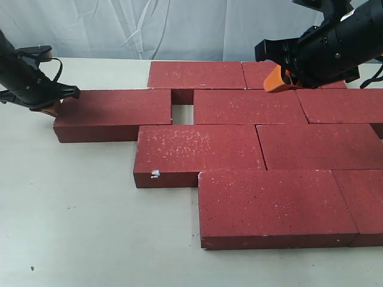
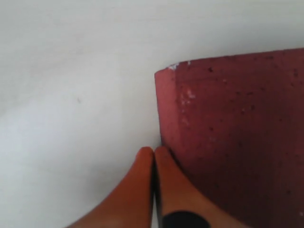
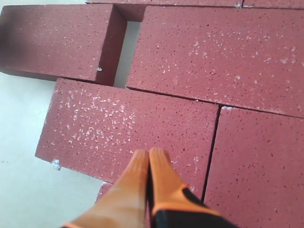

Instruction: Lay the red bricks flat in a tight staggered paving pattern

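Though unclear in exterior view, left hand (image 2: 153, 156) pinched together against brick (image 2: 237, 128).

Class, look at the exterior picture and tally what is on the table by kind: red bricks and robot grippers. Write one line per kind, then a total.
Red bricks: 9 (one at the back is partly hidden by an arm)
Robot grippers: 2, the left gripper and the right gripper
Total: 11

The red bricks (image 1: 239, 146) lie flat in staggered rows, tightly joined, except one leftmost brick (image 1: 114, 113) gapped apart.
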`<state>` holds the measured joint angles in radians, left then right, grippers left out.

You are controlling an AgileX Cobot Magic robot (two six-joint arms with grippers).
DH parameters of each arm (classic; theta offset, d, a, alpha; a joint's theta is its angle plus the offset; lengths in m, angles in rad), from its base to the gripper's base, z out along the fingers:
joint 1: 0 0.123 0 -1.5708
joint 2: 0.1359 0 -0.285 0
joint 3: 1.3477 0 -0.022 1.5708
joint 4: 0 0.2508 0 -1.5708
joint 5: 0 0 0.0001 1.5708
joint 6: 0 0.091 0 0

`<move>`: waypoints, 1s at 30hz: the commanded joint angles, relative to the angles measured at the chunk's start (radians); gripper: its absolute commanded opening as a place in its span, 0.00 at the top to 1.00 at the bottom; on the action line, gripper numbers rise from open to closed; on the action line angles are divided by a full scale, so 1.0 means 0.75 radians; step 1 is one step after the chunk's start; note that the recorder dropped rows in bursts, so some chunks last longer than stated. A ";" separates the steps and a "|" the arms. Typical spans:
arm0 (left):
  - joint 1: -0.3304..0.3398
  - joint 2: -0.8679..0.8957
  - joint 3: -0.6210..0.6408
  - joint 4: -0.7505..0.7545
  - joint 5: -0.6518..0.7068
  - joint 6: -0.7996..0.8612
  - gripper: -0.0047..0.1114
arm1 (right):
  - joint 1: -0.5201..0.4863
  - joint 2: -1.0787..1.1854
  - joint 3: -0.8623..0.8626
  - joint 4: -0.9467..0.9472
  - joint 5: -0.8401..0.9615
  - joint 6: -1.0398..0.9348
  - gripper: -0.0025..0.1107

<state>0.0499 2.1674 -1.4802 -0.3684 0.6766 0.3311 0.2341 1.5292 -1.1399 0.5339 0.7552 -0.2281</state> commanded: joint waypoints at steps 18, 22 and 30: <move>-0.083 0.014 0.000 -0.216 -0.054 0.207 0.96 | 0.002 -0.012 0.005 -0.004 -0.018 -0.009 0.98; -0.097 0.014 0.000 -0.282 -0.039 0.303 0.96 | 0.002 -0.012 0.005 -0.004 -0.018 -0.009 0.98; -0.017 0.014 0.000 -0.256 -0.003 0.262 0.96 | 0.002 -0.012 0.005 -0.004 -0.015 -0.009 0.98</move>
<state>0.0111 2.1780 -1.4802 -0.5506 0.6534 0.5428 0.2341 1.5292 -1.1399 0.5339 0.7534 -0.2281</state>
